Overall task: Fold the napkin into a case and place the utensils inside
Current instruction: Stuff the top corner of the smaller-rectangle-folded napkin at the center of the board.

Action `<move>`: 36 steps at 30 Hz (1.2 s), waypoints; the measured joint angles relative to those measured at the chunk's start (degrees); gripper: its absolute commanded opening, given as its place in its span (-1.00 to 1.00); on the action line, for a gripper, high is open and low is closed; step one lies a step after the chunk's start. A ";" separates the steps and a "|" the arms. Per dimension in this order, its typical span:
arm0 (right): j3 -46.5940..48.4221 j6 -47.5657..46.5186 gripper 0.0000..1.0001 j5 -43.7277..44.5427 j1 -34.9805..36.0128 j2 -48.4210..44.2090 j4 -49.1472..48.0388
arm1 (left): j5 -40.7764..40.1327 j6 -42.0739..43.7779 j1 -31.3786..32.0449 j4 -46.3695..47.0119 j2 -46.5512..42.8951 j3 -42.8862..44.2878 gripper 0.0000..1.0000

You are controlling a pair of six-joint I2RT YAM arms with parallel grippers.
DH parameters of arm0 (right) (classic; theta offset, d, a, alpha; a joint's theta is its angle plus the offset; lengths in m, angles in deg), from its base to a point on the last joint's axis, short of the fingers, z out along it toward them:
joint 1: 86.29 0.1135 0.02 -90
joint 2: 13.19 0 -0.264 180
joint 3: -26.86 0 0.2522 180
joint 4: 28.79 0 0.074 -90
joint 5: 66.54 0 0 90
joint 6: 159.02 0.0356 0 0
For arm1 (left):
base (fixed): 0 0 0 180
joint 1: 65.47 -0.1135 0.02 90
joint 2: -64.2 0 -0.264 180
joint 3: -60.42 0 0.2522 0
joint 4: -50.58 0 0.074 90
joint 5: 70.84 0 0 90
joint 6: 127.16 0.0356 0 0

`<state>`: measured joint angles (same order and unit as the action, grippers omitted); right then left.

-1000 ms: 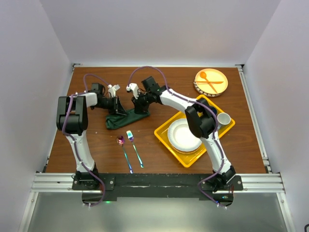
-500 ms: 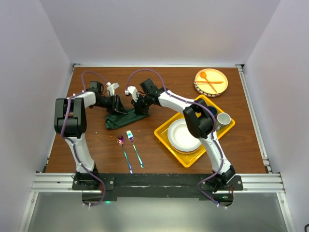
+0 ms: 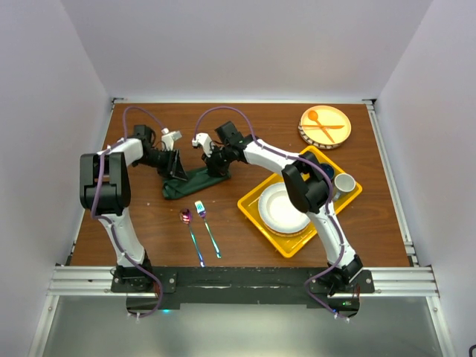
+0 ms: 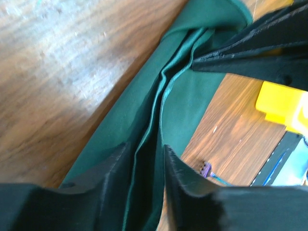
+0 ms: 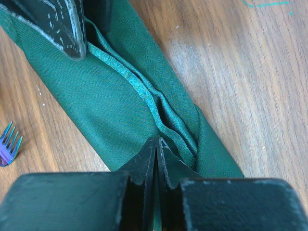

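1. The left end effector (image 4: 143,154) stands part open. Its fingers sit astride the layered long edge of the napkin (image 4: 187,96), with nothing pinched as far as its wrist view shows.
2. The right end effector (image 5: 157,147) is closed tight, its tips meeting on a thin layer at that same folded edge. It appears to have hold of that layer.
3. The napkin lies as a narrow slanted strip on the worktop (image 3: 245,134), between the two arms. The step in hand looks like shaping the case: the folds are laid, but nothing is loaded.
4. The next move likely calls for lifting the top layer to open a mouth while the other arm pins the strip — without dragging the folds loose.
5. The spoon (image 3: 192,238) and fork (image 3: 208,232) lie side by side, nearer the bases than the strip and apart from it.
6. Only the overhead view shows both utensils whole, and the yellow tray (image 3: 249,202) with the white plate (image 3: 282,208) on the right. Only the wrist views show the stacked hems and how the fingers meet them.
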<state>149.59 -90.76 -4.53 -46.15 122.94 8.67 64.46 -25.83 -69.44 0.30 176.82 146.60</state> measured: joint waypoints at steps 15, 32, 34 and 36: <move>-0.13 -1.88 -0.92 0.11 -0.02 0.00 -0.35 | 0.72 0.04 1.51 1.01 -0.90 3.93 -1.00; 0.02 -1.05 -0.45 0.15 -0.02 -0.24 -0.42 | -5.86 -6.45 1.42 7.76 2.95 1.77 -1.00; 0.11 -0.04 -0.42 0.09 -0.02 -0.37 -0.37 | -5.44 -7.30 1.42 8.52 2.95 1.40 -1.00; 0.20 1.14 -0.42 -0.04 -0.02 -0.44 -0.46 | -4.94 -7.80 1.42 9.33 2.91 0.92 -1.00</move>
<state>149.79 -89.62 -4.57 -46.17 122.51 8.21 59.52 -33.63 -68.02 9.64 179.73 147.52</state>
